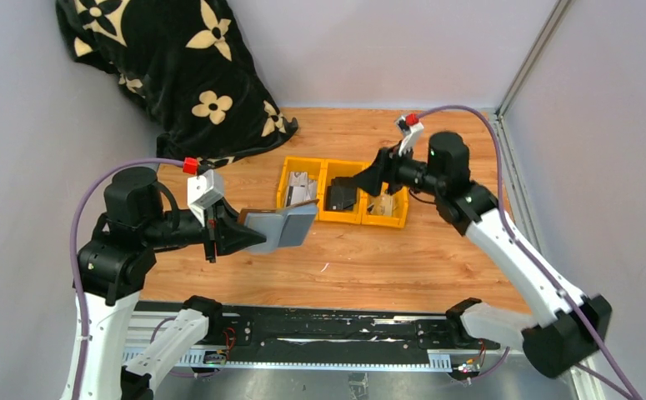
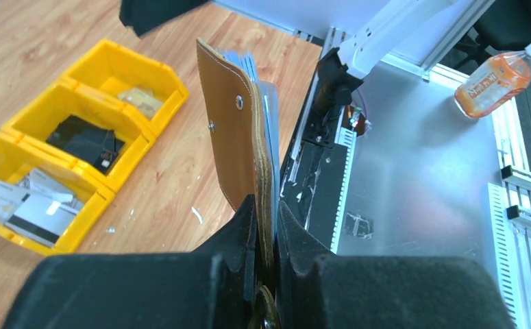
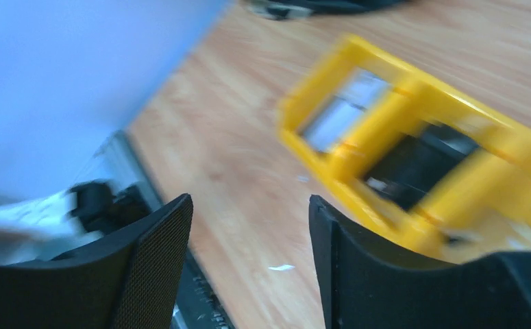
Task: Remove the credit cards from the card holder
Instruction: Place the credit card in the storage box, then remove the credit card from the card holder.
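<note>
Left gripper pinches the card holder, its long axis pointing rightward. Right gripper, jaws apart and empty, hangs right of it.

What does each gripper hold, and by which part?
The left gripper pinches the card holder by one edge of its brown cover; the right gripper is open and holds nothing.
</note>
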You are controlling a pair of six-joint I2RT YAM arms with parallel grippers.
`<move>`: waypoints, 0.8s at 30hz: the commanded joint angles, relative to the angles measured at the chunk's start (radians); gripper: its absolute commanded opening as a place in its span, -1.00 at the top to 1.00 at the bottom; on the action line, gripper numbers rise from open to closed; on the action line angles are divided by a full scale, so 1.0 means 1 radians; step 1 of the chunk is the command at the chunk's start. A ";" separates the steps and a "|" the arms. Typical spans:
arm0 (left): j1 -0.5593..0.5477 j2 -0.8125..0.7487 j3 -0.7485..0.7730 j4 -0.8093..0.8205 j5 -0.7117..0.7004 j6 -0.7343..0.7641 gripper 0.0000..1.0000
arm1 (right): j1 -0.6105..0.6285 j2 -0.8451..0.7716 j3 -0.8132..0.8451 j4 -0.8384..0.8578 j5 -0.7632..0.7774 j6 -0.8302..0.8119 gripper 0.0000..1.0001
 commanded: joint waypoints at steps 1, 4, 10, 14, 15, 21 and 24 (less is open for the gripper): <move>-0.005 0.009 0.069 0.020 0.088 0.005 1.00 | 0.120 -0.166 -0.177 0.450 -0.398 0.074 -0.41; -0.006 0.016 0.084 0.020 0.118 0.004 1.00 | 0.227 -0.244 -0.243 0.568 -0.418 0.061 -0.49; -0.006 0.026 0.113 0.018 0.180 -0.028 1.00 | 0.370 -0.274 -0.278 0.701 -0.379 0.066 -0.52; -0.005 0.032 0.123 0.017 0.209 -0.055 1.00 | 0.417 -0.243 -0.263 0.731 -0.351 0.071 -0.47; -0.005 0.032 0.126 0.018 0.215 -0.060 1.00 | 0.424 -0.236 -0.261 0.733 -0.343 0.072 -0.43; -0.006 0.037 0.136 0.018 0.235 -0.082 1.00 | 0.443 -0.219 -0.248 0.755 -0.326 0.090 -0.01; -0.006 0.041 0.139 0.020 0.230 -0.081 1.00 | 0.448 -0.217 -0.238 0.755 -0.340 0.103 0.12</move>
